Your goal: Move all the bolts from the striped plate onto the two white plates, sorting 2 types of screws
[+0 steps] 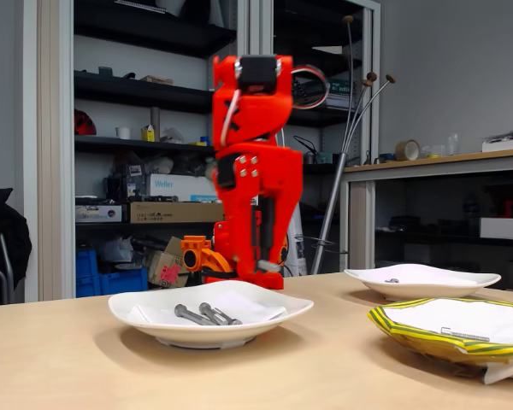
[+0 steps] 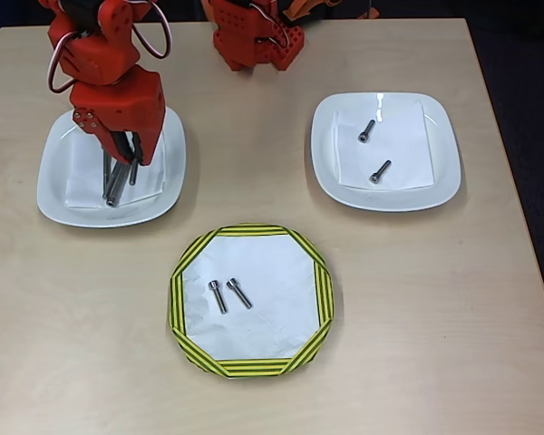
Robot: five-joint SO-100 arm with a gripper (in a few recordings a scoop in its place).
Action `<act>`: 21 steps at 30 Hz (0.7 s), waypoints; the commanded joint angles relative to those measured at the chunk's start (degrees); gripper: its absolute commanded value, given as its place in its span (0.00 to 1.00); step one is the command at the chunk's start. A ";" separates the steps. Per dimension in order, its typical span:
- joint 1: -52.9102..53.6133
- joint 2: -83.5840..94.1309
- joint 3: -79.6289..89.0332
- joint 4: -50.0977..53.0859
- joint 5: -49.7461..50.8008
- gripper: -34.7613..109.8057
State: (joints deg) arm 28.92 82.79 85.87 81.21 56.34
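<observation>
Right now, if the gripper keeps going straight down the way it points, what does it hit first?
Likely the long bolts lying under the gripper on the left white plate in the overhead view; its height above them is unclear.

Low table-level side camera (another looks straight down).
</observation>
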 commanded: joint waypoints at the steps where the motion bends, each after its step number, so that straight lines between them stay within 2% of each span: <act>1: 1.76 2.72 1.05 -2.37 -2.37 0.29; 7: -2.02 2.02 0.88 -8.00 -2.02 0.29; 15: -21.36 -4.04 -4.48 -22.50 2.02 0.31; 21: -28.21 -6.68 -2.46 -29.44 8.09 0.31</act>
State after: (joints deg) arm 2.11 75.50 83.14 53.88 61.96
